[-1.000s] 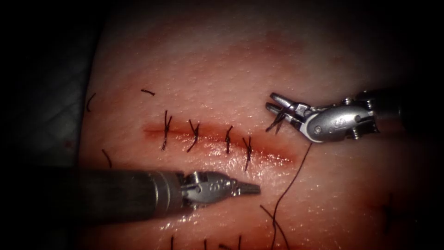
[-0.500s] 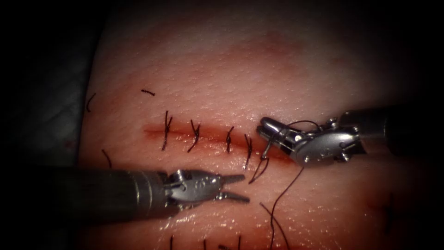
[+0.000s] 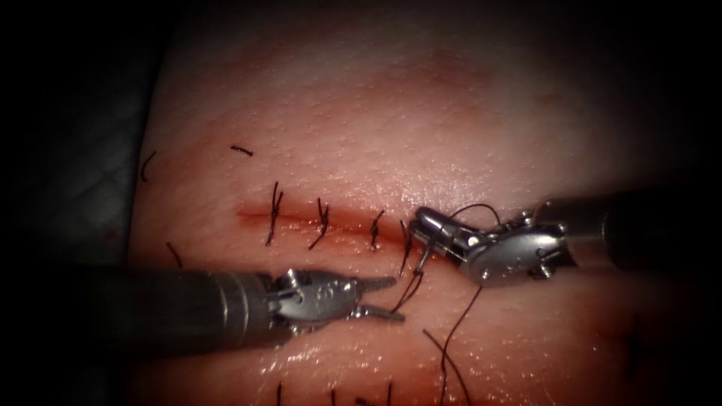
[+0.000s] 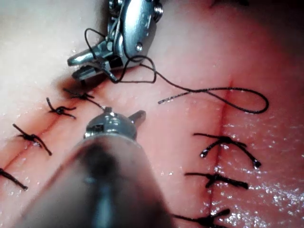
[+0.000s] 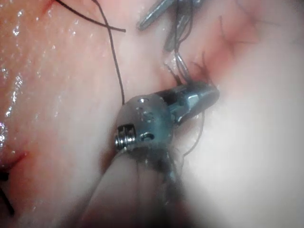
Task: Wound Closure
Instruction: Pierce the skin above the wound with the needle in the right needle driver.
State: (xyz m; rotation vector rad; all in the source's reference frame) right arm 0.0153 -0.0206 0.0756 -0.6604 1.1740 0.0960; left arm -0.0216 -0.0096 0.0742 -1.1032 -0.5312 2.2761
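A doubled loop of dark thread hangs from the right tool (image 3: pixel 423 225), jaws clamped on it, over the cut's right end. The left tool (image 3: pixel 382 298), jaws parted and empty, sits just below-left, nearest its lower end.

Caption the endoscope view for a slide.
Right hand holds looped thread over the cut's right end; the open left hand waits below, thread trailing across the tissue.
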